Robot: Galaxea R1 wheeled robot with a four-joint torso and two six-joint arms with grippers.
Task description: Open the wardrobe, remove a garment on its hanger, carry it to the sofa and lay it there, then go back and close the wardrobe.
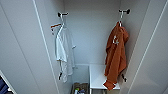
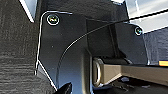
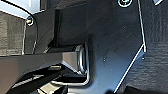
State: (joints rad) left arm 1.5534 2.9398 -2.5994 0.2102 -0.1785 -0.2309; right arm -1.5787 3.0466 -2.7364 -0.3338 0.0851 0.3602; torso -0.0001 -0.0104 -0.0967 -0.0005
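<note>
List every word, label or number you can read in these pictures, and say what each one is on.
None can be read.
White lettering on the chest of the orange hoodie hanging in the open wardrobe: too blurred to read.
White T-shirt on the other hanger: no print can be made out.
Items in the box on the wardrobe floor: any labels are too small and blurred.
</note>
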